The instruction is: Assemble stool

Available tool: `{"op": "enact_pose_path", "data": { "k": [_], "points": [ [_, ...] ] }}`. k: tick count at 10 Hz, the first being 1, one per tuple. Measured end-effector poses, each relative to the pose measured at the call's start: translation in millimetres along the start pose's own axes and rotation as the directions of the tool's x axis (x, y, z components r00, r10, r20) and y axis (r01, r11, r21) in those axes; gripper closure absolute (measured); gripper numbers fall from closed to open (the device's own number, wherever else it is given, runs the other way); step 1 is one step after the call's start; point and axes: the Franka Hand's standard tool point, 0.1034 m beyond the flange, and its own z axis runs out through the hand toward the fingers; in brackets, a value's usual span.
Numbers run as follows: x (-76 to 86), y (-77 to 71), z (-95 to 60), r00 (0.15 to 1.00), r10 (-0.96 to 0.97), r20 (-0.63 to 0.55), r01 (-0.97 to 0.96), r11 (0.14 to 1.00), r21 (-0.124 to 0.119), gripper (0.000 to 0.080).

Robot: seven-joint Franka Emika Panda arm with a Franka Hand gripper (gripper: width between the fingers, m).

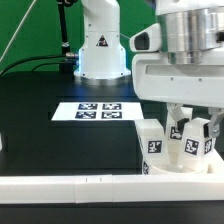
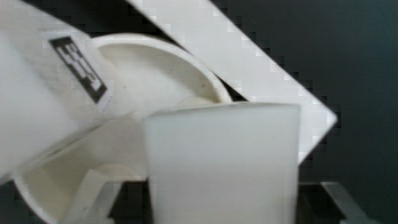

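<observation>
The round white seat (image 1: 176, 169) lies at the table's front on the exterior view's right, against the border wall. One tagged block leg (image 1: 152, 143) stands upright at its left side. My gripper (image 1: 190, 132) reaches down over the seat, shut on a second white leg (image 1: 188, 146), held upright. In the wrist view this leg (image 2: 221, 160) fills the space between my fingers (image 2: 121, 200) at the gripper (image 2: 221, 192). Beyond it lie the seat's rim (image 2: 157, 75) and the tagged leg (image 2: 54, 75). A third leg is visible in the exterior view.
The long white border wall (image 1: 70, 187) runs along the table's front and shows diagonally in the wrist view (image 2: 240, 55). The marker board (image 1: 98, 110) lies in the middle of the black table. The robot base (image 1: 100, 45) stands at the back.
</observation>
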Motion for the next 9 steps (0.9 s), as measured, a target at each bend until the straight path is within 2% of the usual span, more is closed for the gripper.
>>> {"op": "enact_pose_path", "data": {
  "k": [5,6,7,8,9],
  "points": [
    [-2.4,-0.8,0.1,0.978,0.207,0.001,-0.207,0.978,-0.001,0.0459],
    [-3.5,-1.6,0.0,0.945,0.326,0.008,-0.326,0.945,0.003,0.0459],
    [-6.1,-3.7,-1.0,0.858,0.514,0.02,-0.514,0.858,0.005,0.0459],
    [-9.2,-4.5,-0.1,0.785,0.618,0.027,-0.619,0.786,0.0,0.0459],
    [-8.1,-4.8,1.6,0.641,0.766,0.05,-0.767,0.641,0.02,0.0459]
  ]
}}
